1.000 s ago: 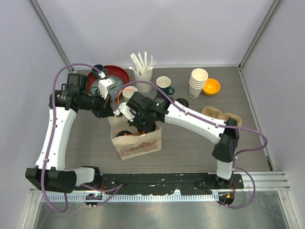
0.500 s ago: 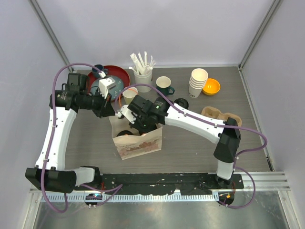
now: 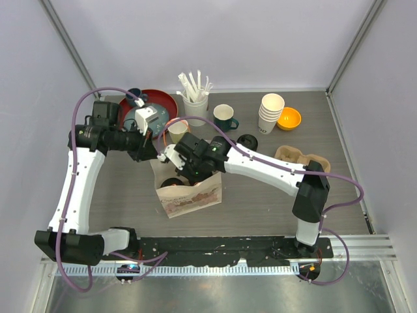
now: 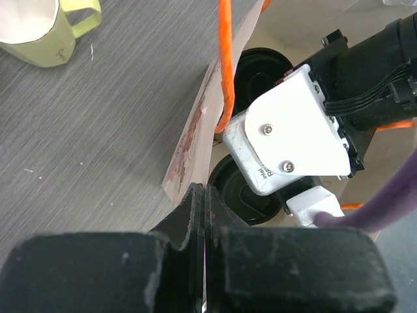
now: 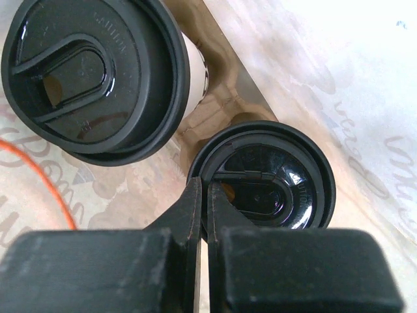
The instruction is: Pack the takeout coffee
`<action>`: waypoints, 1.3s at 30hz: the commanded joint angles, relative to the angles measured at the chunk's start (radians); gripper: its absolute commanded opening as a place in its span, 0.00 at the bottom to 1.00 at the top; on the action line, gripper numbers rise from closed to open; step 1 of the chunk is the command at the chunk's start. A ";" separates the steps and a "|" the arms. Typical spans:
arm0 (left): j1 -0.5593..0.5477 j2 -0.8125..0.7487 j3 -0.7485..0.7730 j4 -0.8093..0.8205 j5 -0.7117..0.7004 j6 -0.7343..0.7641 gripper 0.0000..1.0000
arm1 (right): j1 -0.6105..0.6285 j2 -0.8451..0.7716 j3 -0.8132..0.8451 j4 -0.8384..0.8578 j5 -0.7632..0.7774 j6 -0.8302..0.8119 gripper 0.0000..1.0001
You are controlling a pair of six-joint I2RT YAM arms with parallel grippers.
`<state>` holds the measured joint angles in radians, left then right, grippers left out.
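The right gripper [image 5: 201,195] is hanging inside the paper bag [image 5: 326,78]. Its fingers are pinching the lid rim of the near lidded cup [image 5: 264,176]. Just past the tips the far lidded cup [image 5: 91,72] is sitting, with a cardboard carrier [image 5: 218,98] folding up between the two takeout coffees. The left gripper [image 4: 204,195] is pinching the bag's rim beside them, clamped on the paper. Farther out, a yellow mug [image 4: 32,29], a red plate [image 3: 159,101], a stack of paper cups [image 3: 270,112] and an orange bowl [image 3: 288,118] are resting on the grey table [image 3: 260,195]. Pale walls are closing it in.
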<state>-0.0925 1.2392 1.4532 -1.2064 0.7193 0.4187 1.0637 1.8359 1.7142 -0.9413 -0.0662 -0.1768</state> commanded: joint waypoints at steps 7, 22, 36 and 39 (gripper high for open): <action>-0.003 -0.018 -0.007 0.047 0.020 -0.014 0.00 | -0.004 -0.114 -0.143 0.162 -0.050 -0.004 0.01; -0.003 -0.012 -0.002 0.048 0.017 -0.009 0.00 | -0.004 -0.194 -0.260 0.251 -0.050 -0.015 0.01; -0.003 -0.011 0.004 0.036 0.000 0.006 0.00 | -0.004 -0.240 -0.165 0.219 -0.030 -0.026 0.46; -0.003 -0.011 0.006 0.034 -0.001 0.006 0.00 | -0.004 -0.248 -0.143 0.210 -0.038 -0.032 0.54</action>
<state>-0.0925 1.2392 1.4487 -1.1931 0.7166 0.4206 1.0622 1.6592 1.5021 -0.7345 -0.0959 -0.1894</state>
